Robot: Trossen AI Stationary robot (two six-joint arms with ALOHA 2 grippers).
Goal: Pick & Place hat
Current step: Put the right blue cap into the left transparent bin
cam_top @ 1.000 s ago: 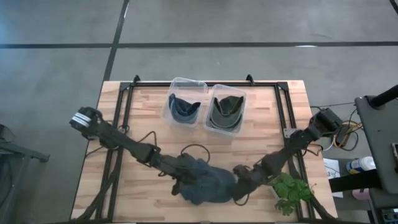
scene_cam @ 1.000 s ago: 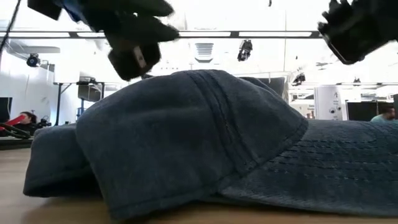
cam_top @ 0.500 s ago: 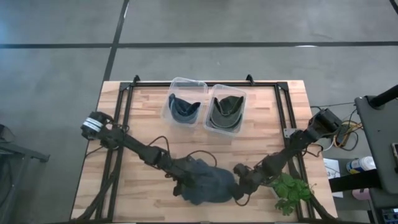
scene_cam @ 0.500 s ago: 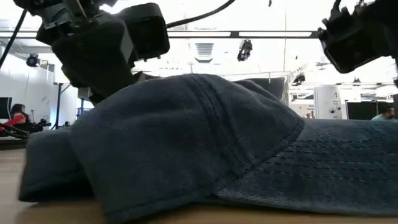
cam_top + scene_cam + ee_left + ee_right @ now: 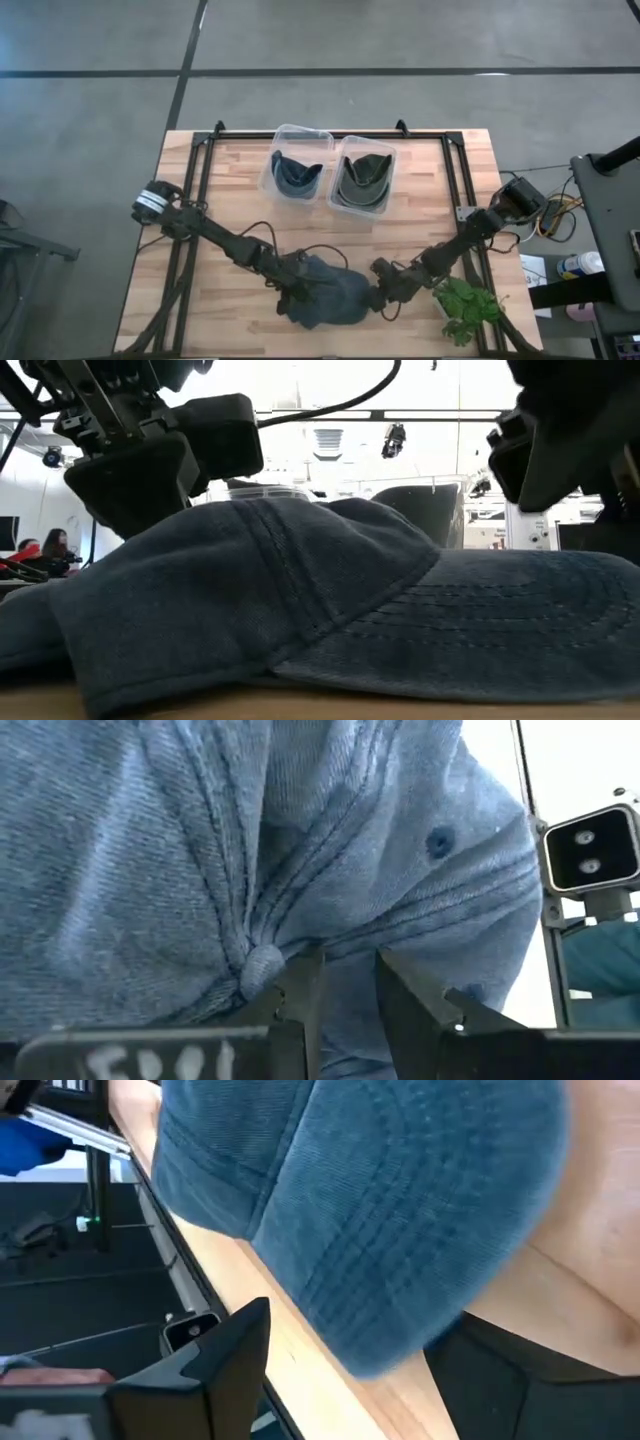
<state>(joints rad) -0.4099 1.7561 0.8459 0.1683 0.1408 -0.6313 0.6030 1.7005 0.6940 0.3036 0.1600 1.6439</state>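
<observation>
A blue denim hat (image 5: pixel 325 300) lies on the wooden table near its front edge, resting on its brim (image 5: pixel 480 620) and the crown's lower rim. My left gripper (image 5: pixel 292 292) is at the hat's left side, down on the crown. My right gripper (image 5: pixel 383 292) stands open just right of the hat. Its fingers are spread wide on either side of the brim's edge (image 5: pixel 400 1310), and nothing is held between them. My left gripper has its fingertips (image 5: pixel 300 990) on the top of the crown, right beside the top button (image 5: pixel 262 970). Crown cloth shows in the narrow gap between the two fingers. They come slanting down from the table's left. The hat stays on the table.
Two clear bins stand at the far middle. One (image 5: pixel 298 172) holds a blue hat and the other (image 5: pixel 362 180) holds a dark green one. A green plant (image 5: pixel 468 310) sits at the front right. Black frame rails (image 5: pixel 195 190) run along both sides of the table.
My right gripper has opened and let go of the brim. My left gripper has come down onto the crown. The hat has shifted a little toward the table's left. Its crown sits lower and its brim lies flatter than before.
</observation>
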